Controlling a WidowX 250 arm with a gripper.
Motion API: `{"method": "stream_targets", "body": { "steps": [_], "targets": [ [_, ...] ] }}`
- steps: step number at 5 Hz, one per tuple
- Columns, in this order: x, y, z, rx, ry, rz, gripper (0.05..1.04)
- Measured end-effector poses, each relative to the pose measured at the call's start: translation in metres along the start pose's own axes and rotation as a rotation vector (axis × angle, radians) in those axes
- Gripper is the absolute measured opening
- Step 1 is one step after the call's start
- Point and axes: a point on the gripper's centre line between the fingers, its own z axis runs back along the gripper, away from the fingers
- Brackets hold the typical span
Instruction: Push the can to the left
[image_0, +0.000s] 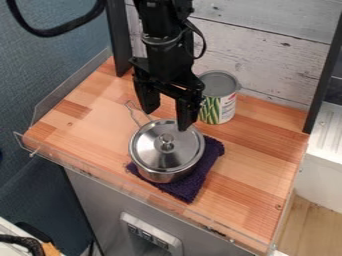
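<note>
No text, brand, number or sign could be read. The label on the can bore print too small to make out.
</note>
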Motion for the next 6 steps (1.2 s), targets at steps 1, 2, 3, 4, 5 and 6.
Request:
{"method": "stream_targets", "body": {
  "steps": [1,2,3,4,5,6],
  "targets": [
    [-0.002,-0.001,-0.008,-0.007,0.03,0.005,1.0],
    [0.025,-0.025,-0.016,-0.016,0.019,-0.034,1.0],
    [0.06,-0.053,-0.023,-0.012,-0.01,-0.087,1.0],
    [0.093,-0.075,-0.039,-0.016,-0.017,-0.114,1.0],
    [0.114,-0.081,-0.051,-0.005,-0.018,-0.109,1.001],
    [0.13,-0.079,-0.059,0.004,-0.019,-0.117,1.0]
  ]
}}
